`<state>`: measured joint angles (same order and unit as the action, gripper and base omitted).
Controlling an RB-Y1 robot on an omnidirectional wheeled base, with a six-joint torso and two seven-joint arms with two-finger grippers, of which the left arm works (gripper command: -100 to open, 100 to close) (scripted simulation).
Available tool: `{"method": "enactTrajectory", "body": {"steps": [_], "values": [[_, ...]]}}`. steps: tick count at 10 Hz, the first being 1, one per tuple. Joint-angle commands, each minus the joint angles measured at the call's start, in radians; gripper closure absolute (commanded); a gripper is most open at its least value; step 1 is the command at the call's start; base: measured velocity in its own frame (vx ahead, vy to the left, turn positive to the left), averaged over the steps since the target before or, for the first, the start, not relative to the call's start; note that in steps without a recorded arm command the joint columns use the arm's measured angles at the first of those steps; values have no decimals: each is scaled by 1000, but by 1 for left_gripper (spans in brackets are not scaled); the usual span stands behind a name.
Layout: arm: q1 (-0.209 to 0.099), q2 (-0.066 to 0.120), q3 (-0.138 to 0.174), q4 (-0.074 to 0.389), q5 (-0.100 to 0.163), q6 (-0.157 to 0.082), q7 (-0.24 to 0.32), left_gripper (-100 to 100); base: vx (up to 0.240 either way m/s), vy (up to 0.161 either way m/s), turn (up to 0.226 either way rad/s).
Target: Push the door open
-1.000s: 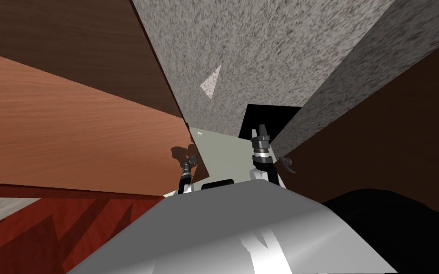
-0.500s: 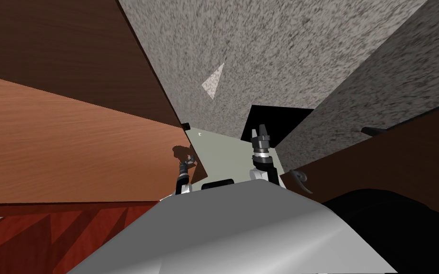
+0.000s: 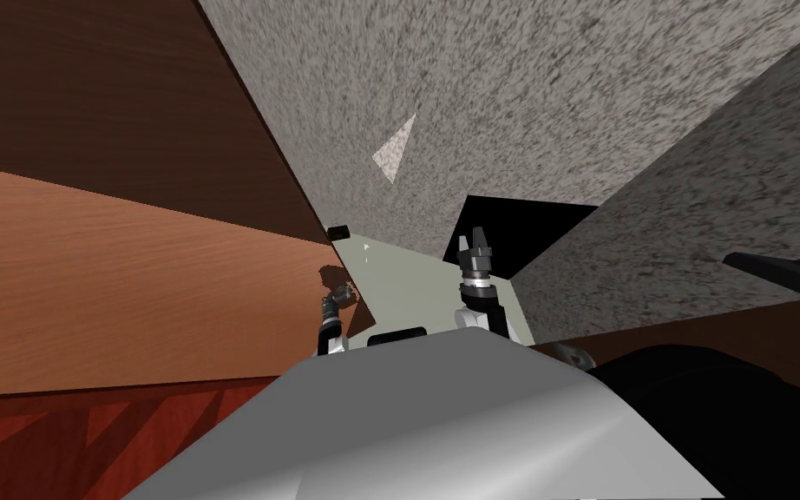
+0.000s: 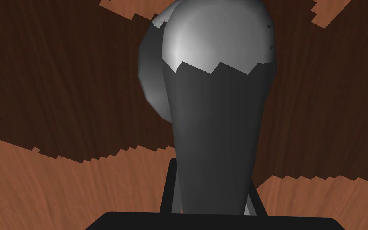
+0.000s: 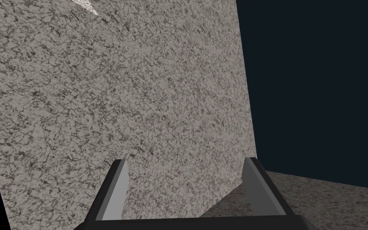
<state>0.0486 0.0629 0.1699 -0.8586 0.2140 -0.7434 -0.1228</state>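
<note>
The reddish-brown wooden door (image 3: 129,295) stands on my left, swung wide. The left pincer (image 3: 338,299) is against its near edge, and in the wrist view its fingers sit close on either side of a grey, rounded door handle (image 4: 215,100), seemingly clamped on it. The right pincer (image 3: 475,238) is raised with its fingers spread apart, facing a speckled grey wall (image 3: 520,104) beside a black area (image 3: 520,230).
</note>
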Motion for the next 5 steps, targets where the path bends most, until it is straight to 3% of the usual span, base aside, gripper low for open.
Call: {"method": "enactTrajectory", "body": {"steps": [1, 5], "values": [[-4, -1, 20, -11, 9, 0, -5, 100, 184, -69, 62], [-6, -22, 54, -7, 25, -1, -15, 100, 184, -49, 64]]}}
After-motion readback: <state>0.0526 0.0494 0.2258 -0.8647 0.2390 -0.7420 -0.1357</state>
